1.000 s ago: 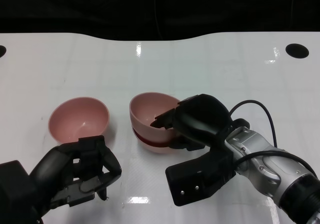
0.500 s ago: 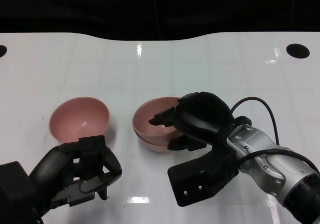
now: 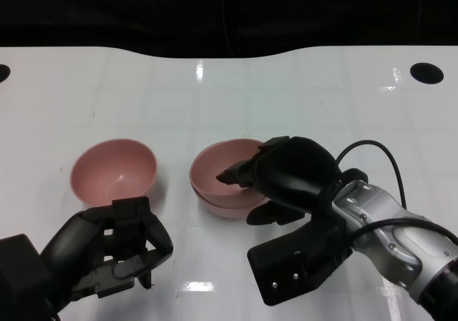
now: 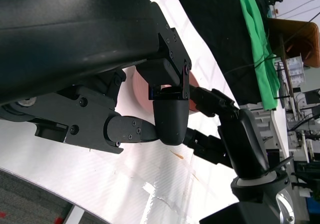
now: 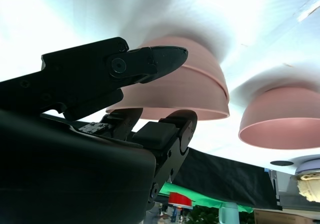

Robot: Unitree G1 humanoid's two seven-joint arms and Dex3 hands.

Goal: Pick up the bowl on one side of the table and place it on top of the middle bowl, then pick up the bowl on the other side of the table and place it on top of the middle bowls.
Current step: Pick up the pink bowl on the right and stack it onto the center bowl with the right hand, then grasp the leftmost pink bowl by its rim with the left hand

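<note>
Bowls sit in two places on the white table (image 3: pixel 300 92). Near the middle of it, somewhat toward the near edge, one pink bowl rests nested inside another, forming the stacked bowls (image 3: pixel 218 185); the seam between the two shows as a thin line around the side, plain in the right wrist view (image 5: pixel 200 92). The upper bowl sits tilted in the lower one. Beside it, toward the table's left edge and apart from the stack, stands the single pink bowl (image 3: pixel 113 171), upright and with nothing in it.

The right hand (image 3: pixel 286 181) reaches in from the near right corner and lies over the right part of the stack's rim. One finger pokes over the rim into the upper bowl, another lies low outside the wall. In the right wrist view the fingers (image 5: pixel 150 64) stand parted with the bowl wall seen between them; whether they press the rim or merely bracket it I cannot tell.

The left hand (image 3: pixel 118 246) hovers at the near edge, just on the near side of the single bowl, not touching it. Its fingers are curled inward with nothing between them, as the left wrist view (image 4: pixel 165 119) also shows.

Two dark round holes mark the far corners of the table; one is the right hole (image 3: pixel 426 72).
</note>
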